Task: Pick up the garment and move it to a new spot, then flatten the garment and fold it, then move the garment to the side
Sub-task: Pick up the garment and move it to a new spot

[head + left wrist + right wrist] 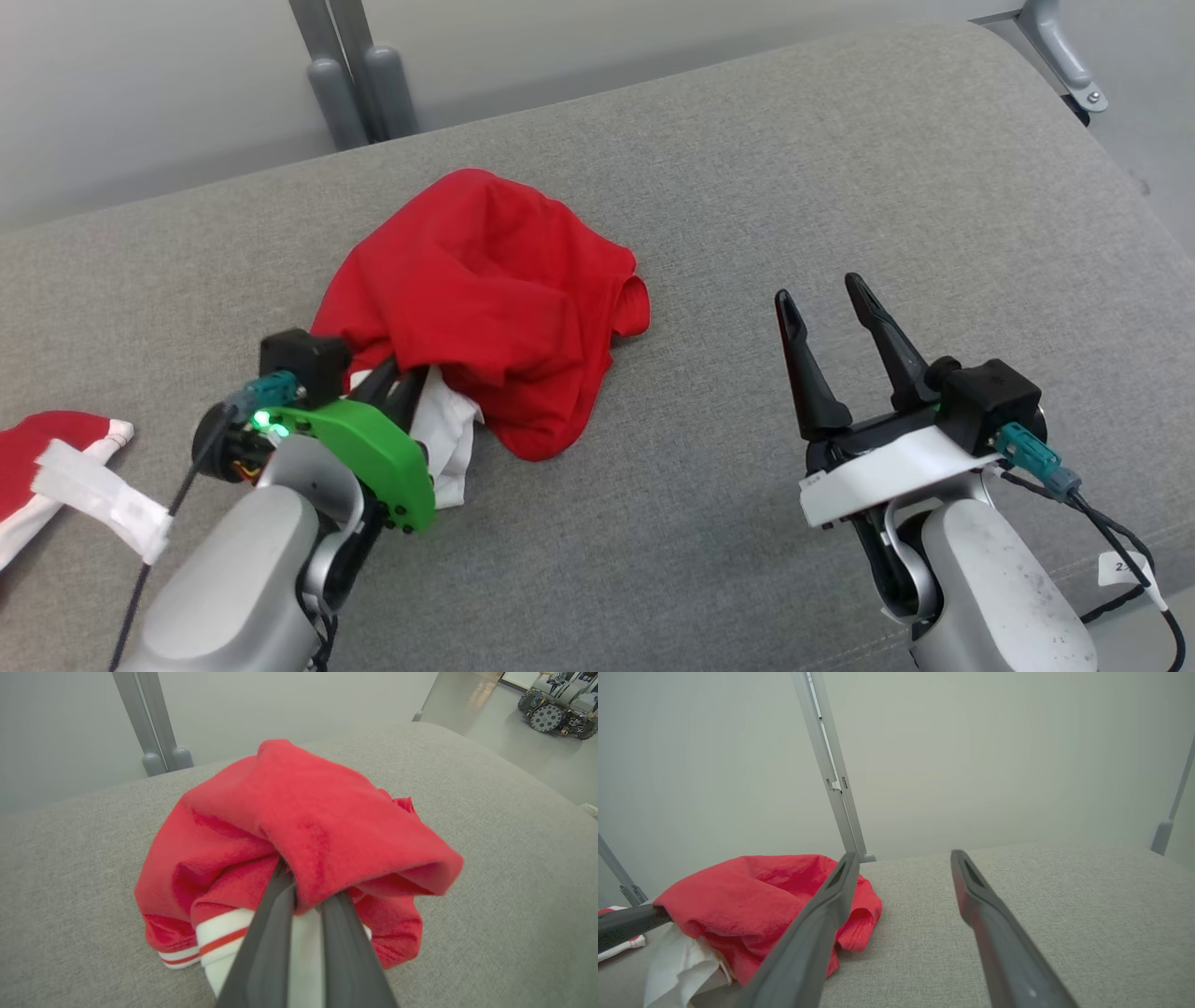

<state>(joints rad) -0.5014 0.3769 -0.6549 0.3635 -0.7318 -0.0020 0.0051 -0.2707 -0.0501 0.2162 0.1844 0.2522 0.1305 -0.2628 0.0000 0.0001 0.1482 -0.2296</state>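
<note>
Tips buried: the ends of the left gripper (306, 900) are swallowed by a fold of the red garment (299, 812), and the exact spot pinched cannot be made out. The garment's white part is half covered by those fingers. At nine o'clock in the head view, a second red-and-white cloth (56, 467) is cut off by the edge. At two o'clock in the left wrist view, a wheeled machine (556, 704) is clipped by the corner, too small to be identified.
</note>
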